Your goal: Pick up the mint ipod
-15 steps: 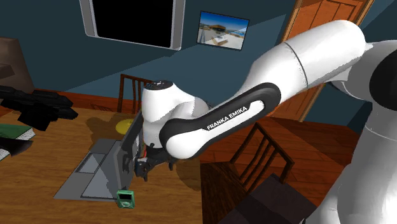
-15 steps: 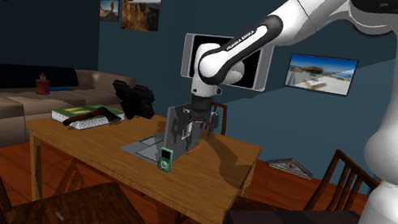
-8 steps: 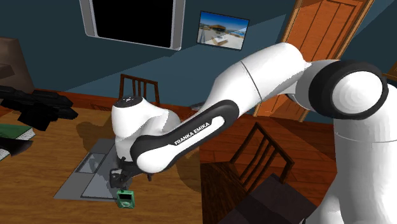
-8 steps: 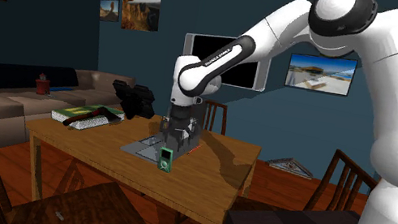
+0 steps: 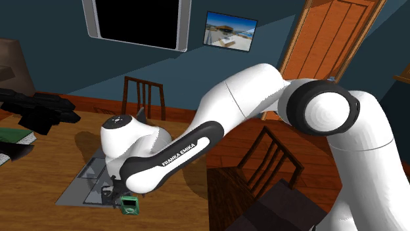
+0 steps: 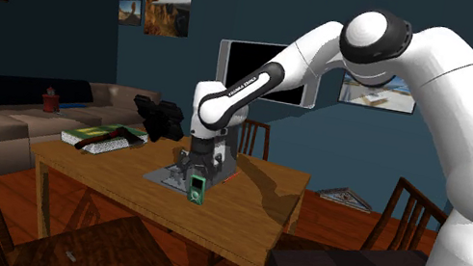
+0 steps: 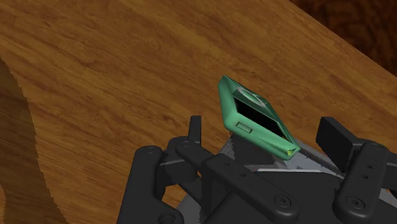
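Wrist cam: claw (image 7: pixel 264 132) is spread apart, with the green ipod (image 7: pixel 254 118) between the fingers (image 7: pixel 195 130), not touching. Shoulder cam can't tell you that, but it puts the ipod on the wooden worktop (image 5: pixel 39 170), lower left of frame.

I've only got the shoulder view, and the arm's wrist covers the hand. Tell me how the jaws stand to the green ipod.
Observer: In the wrist view the jaws are open, one on each side of the green ipod, and neither touches it.
Operator: Now give me its pose.
Observer: In the second exterior view it is not lying flat. It stands tilted on the wooden table, with its screen towards that camera.
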